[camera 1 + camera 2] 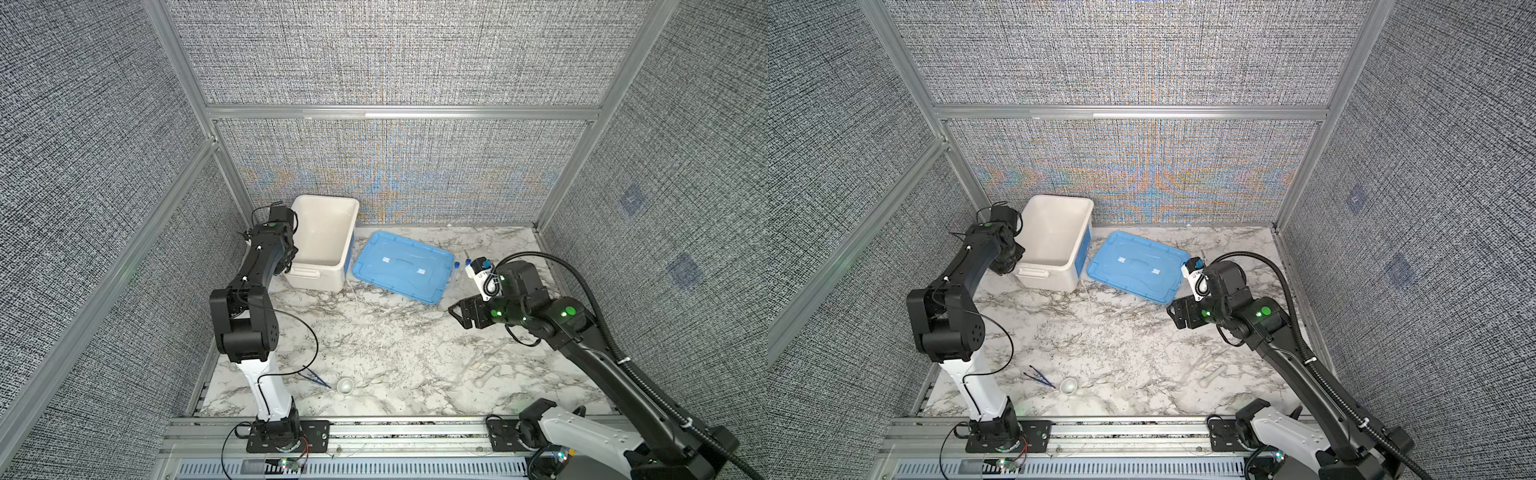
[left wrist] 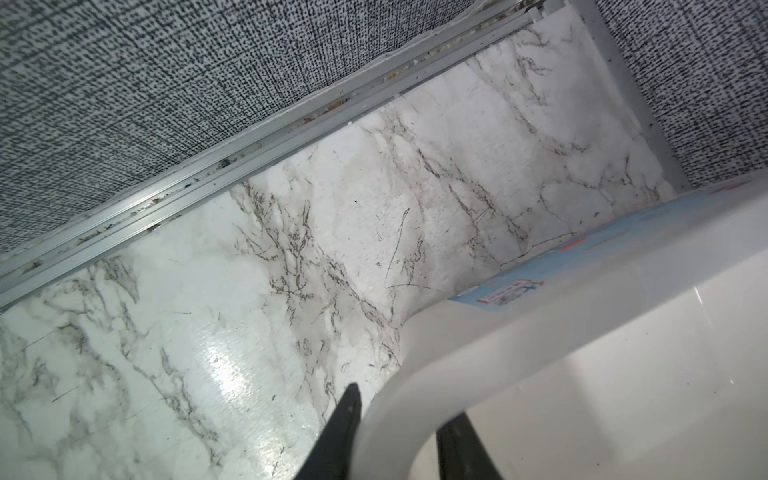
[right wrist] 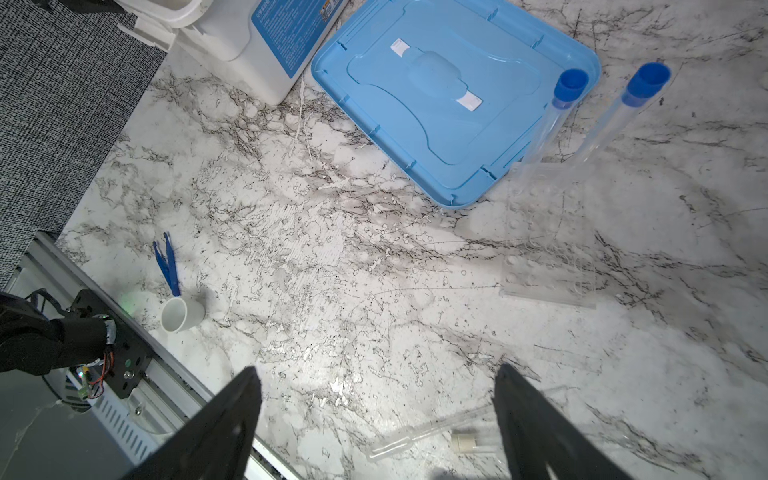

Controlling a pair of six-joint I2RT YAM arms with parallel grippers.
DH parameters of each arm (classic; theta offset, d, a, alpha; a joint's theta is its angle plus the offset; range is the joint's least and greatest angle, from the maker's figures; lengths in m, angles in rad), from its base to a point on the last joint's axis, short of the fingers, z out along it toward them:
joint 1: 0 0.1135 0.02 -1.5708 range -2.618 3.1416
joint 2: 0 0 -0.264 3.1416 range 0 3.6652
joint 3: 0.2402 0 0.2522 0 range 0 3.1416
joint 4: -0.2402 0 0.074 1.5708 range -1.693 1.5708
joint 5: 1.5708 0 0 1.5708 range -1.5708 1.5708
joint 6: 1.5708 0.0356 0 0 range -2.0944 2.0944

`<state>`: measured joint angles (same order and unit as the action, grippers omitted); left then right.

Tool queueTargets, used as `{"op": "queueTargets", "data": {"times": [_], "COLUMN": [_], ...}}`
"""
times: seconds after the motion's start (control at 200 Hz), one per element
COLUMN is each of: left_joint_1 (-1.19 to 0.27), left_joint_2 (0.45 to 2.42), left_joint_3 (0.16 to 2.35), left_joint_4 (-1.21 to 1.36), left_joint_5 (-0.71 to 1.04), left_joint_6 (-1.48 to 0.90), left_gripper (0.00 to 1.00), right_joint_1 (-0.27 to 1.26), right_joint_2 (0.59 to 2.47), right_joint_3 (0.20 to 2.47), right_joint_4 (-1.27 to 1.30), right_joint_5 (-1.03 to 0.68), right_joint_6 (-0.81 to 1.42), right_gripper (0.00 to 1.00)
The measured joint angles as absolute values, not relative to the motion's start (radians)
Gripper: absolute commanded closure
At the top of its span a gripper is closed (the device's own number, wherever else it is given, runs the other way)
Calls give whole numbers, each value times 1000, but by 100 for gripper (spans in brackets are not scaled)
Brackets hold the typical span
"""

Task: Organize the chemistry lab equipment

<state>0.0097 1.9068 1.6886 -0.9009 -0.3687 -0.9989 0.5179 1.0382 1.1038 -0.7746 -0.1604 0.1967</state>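
My left gripper (image 2: 405, 402) is shut on the rim of the white tub (image 2: 478, 345), one finger outside the wall and one inside, at the tub's near left corner (image 1: 291, 266). My right gripper (image 3: 376, 380) hangs open and empty over the marble, right of the middle (image 1: 456, 312). Two clear tubes with blue caps (image 3: 571, 83) (image 3: 648, 79) stand beside the blue lid. Near the front edge lie the dark tweezers (image 1: 316, 376) (image 3: 168, 266) and, next to them, the small whitish dish (image 1: 345, 385) (image 3: 181, 316). A clear pipette (image 3: 415, 436) lies under the right gripper.
The flat blue lid (image 1: 403, 266) (image 3: 449, 104) lies right of the tub (image 1: 1059, 199). A clear holed rack (image 3: 548, 232) holds the tubes. A white pestle-like piece (image 1: 488, 376) rests front right. Fabric walls and metal rails (image 2: 249, 145) close in the table.
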Motion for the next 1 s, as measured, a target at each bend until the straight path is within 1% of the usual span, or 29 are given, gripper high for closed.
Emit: {"op": "queueTargets", "data": {"times": [0.19,0.44,0.495,0.58,0.62,0.745,0.91,1.0], "left_joint_1": [15,20,20,20,20,18,19,20], "left_joint_2": [1833,1648,1608,1555,1536,1478,1427,1404], "left_joint_3": [1619,1398,1356,1304,1283,1224,1147,1126], "left_joint_4": [-959,-967,-966,-968,-973,-970,-966,-958], "left_joint_5": [-367,-331,-315,-276,-255,-216,-180,-171], "left_joint_6": [-1022,-1059,-1060,-1058,-1059,-1081,-1112,-1116], "left_gripper": [76,76,75,67,66,65,65,65], "right_joint_1": [528,572,597,642,664,713,725,732], "right_joint_2": [1029,1042,1054,1075,1083,1118,1134,1136], "right_joint_3": [1105,1108,1109,1113,1114,1114,1120,1120], "right_joint_4": [-780,-780,-780,-779,-777,-776,-776,-775], "right_joint_5": [-154,-159,-158,-155,-151,-125,-56,-55], "right_joint_6": [197,202,202,202,202,202,211,212], "right_gripper": [14,15,15,15,15,15,15,15]}}
